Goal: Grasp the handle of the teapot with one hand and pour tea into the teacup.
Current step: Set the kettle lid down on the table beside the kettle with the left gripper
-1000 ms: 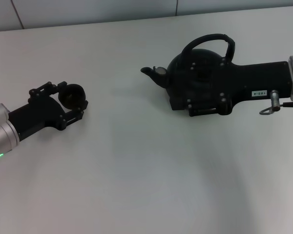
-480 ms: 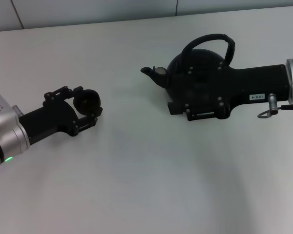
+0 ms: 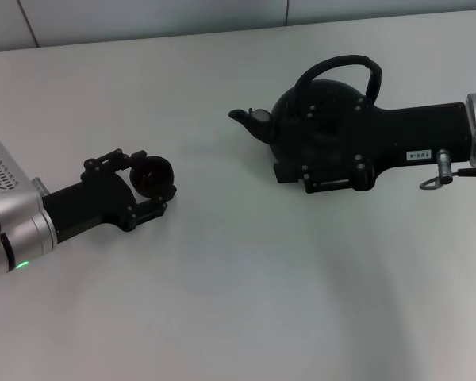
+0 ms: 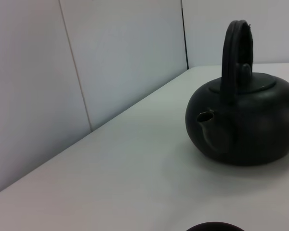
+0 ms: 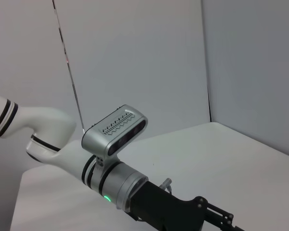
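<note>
The teapot (image 3: 321,123) sits toward the desk's (image 3: 246,286) far right, handle (image 3: 341,67) upright, right gripper (image 3: 321,171) over its body, finger state unclear. Toward the left edge, the left gripper (image 3: 147,190) pinches the teacup (image 3: 152,175); contents unseen

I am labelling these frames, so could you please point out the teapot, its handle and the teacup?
teapot (image 4: 250,125): left wrist view, on its round body.
handle (image 3: 341,62): head view, on the top of the arch.
teacup (image 3: 152,175): head view, on its dark inside, between the left tool's fingers.
</note>
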Available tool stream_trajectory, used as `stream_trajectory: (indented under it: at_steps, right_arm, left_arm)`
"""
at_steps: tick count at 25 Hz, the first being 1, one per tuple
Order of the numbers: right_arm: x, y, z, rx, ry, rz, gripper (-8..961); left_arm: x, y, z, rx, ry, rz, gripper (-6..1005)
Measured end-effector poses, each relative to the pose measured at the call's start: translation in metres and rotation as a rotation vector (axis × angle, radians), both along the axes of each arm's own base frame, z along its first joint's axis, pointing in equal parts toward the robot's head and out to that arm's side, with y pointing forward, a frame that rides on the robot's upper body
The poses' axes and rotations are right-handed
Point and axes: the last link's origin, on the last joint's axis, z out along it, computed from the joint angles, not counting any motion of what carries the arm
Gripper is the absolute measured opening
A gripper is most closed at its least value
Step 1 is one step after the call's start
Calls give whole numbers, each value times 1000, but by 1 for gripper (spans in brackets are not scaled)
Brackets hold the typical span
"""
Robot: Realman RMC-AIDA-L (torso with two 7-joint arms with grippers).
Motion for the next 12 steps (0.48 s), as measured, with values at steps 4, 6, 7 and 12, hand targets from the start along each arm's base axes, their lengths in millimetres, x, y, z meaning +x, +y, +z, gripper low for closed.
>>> stream_trajectory:
  at_steps: [4, 6, 7, 12]
  right_arm:
    - [0, 0, 0, 1, 0, 0, 698]
    - [0, 0, 0, 1, 0, 0, 698]
    - [0, 0, 0, 0, -1, 0, 698]
    - [1, 0, 0, -1, -1, -1, 698]
  left_arm:
    - [1, -1, -2, -10, -3, 3, 743]
    - [1, -2, -3, -16, 1, 2, 744]
    - [0, -2, -3, -18, 4, 2, 745]
    - [-1, -3, -5, -23, 16, 4, 747]
